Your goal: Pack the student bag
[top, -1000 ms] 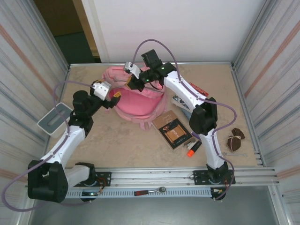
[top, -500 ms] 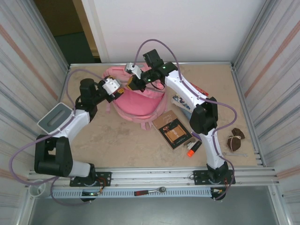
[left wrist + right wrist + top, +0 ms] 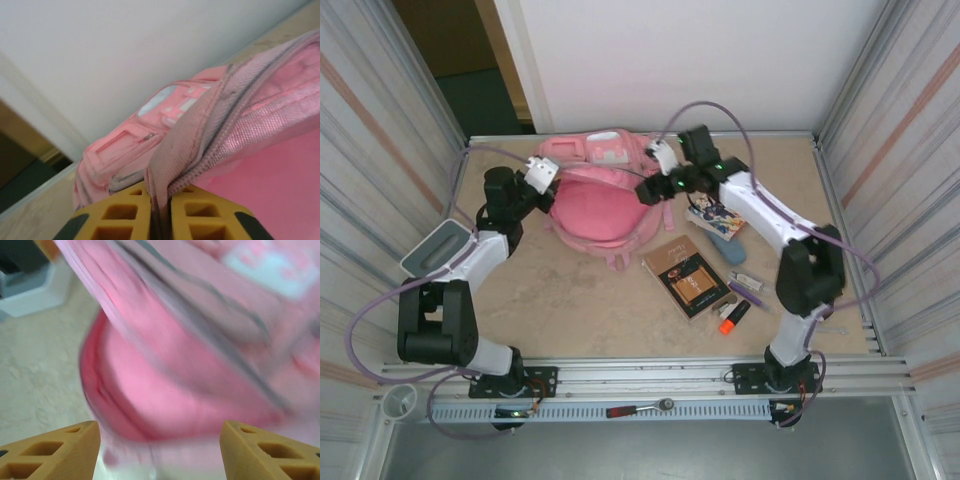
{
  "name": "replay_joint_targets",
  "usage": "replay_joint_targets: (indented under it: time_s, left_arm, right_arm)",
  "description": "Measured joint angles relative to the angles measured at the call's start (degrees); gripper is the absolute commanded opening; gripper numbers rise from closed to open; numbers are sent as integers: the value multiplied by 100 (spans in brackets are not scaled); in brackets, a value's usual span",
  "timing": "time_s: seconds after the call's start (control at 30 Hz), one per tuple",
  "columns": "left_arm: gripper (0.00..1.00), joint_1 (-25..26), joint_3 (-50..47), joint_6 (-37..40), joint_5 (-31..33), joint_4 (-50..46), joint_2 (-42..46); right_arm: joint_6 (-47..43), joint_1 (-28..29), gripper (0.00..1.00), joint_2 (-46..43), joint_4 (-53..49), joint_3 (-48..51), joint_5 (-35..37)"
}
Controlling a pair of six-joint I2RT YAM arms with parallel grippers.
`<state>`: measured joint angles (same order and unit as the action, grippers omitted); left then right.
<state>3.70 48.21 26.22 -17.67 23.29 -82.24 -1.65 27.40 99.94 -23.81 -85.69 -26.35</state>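
The student bag (image 3: 600, 205) is a big pink backpack lying at the back middle of the table, its mouth gaping and its patched front flap (image 3: 605, 150) thrown toward the wall. My left gripper (image 3: 552, 185) is at the bag's left rim. In the left wrist view the yellow fingers (image 3: 125, 217) are shut on the silvery zip strip (image 3: 200, 145) of the bag (image 3: 280, 170). My right gripper (image 3: 648, 190) hangs at the bag's right rim. Its view is blurred; that gripper (image 3: 160, 450) is open over the pink bag (image 3: 190, 365) with nothing between the fingers.
A brown book (image 3: 686, 278), an orange-capped marker (image 3: 733, 318) and a colourful flat item (image 3: 718, 220) lie right of the bag. A grey-white box (image 3: 432, 252) sits at the left edge, also in the right wrist view (image 3: 30, 295). Corrugated walls close both sides.
My left gripper reached the bag's left rim and closed on the zip strip. My right gripper let go of the rim and swung right. The front flap fell back toward the wall.
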Motion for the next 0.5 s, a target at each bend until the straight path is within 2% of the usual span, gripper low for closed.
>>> replay_joint_targets:
  time_s: [0.1,0.17,0.3,0.5]
  left_arm:
    - [51,-111,-350,-367,133,44,133]
    - [59,-116,-562,-643,210,-20,229]
    - [65,11,-911,-1521,431,-323,715]
    - [67,188,-1294,-3864,466,-870,2057]
  right_arm:
    - [474,-76,66,-841,153,1137,433]
    - [772,-44,68,-1176,105,1611,706]
    - [1320,-31,72,-1434,59,2358,1012]
    - [2055,-26,77,-1460,-326,3060,1355]
